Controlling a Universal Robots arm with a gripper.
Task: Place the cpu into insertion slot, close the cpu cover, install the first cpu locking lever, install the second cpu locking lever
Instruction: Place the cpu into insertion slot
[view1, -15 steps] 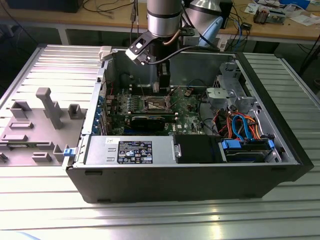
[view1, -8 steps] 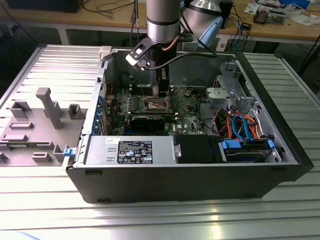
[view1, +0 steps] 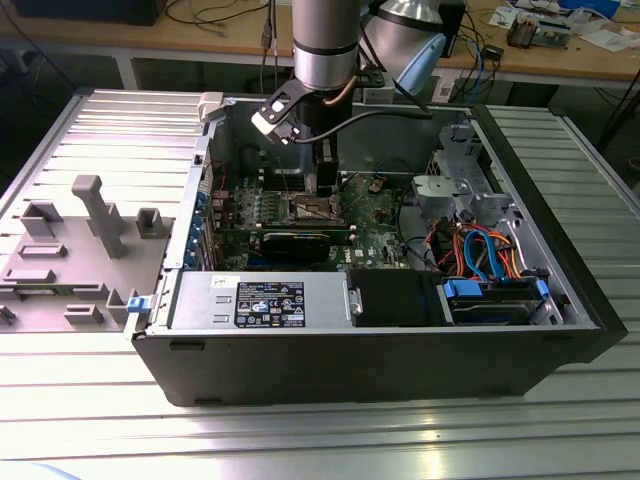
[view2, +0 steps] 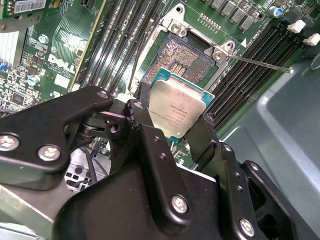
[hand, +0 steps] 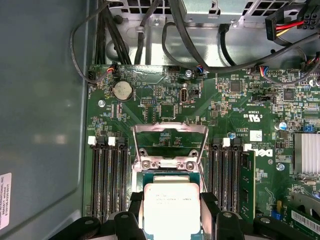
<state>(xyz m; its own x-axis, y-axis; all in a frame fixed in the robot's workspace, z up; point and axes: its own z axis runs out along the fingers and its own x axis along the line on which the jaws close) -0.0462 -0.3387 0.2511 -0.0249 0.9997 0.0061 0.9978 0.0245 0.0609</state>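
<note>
Gripper (view2: 172, 120) pinches the cpu (view2: 177, 102) by two opposite edges. The chip is tilted, just above the insertion slot (view2: 186, 54) and apart from it. The slot lies mid-motherboard (hand: 240, 100). The cpu cover (hand: 170, 129) is swung open beside the slot.

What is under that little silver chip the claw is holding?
Under the cpu, gripped by the gripper, sits the open insertion slot: dark centre, silvery rim, green board around. The chip and the black fingers cover its near part, so that cannot be seen.
</note>
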